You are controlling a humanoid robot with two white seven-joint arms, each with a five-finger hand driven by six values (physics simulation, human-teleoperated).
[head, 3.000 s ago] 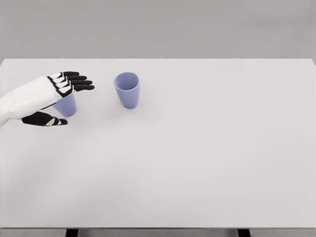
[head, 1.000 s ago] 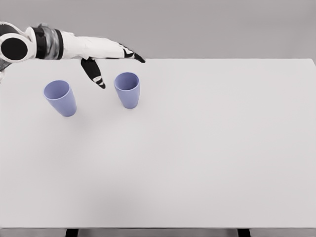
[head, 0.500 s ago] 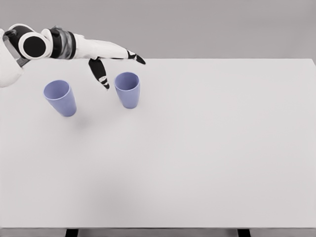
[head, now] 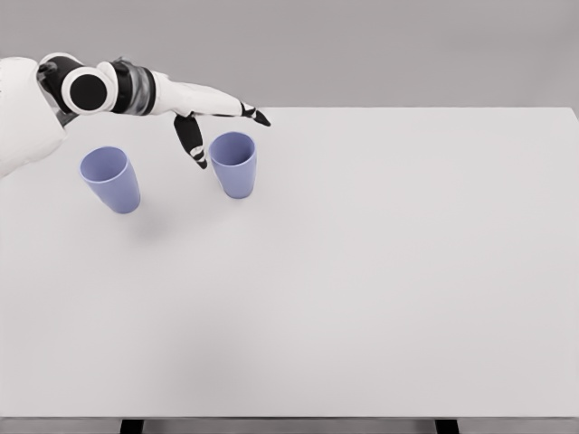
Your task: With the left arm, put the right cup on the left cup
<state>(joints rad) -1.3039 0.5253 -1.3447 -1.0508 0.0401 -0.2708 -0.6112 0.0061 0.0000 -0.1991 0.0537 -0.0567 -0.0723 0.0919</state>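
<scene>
A white robot arm reaches in from the upper left edge, its round black-and-white joint near the corner and its forearm stretched almost level toward the right. At its end, the left hand (head: 210, 113) hovers above the far part of a pale grey counter (head: 362, 289). The hand is flat and spread wide, holding nothing. Its black-tipped fingers (head: 254, 115) point to about 3 o'clock, while the thumb (head: 192, 142) hangs down toward 6 o'clock.

Two matching lavender cups stand upright on the counter, open ends up. The right cup (head: 234, 165) sits directly below the hand, at about 6 o'clock from the fingers. The thumb tip hangs just beside the cup's rim, at the cup's 9 o'clock side; whether they touch cannot be told. The outstretched fingers pass above and behind the rim, at the cup's 12 o'clock.

The left cup (head: 110, 180) stands apart from the right cup, at its 9 o'clock, under the forearm and leaning slightly in this view. Nothing is inside either cup.
</scene>
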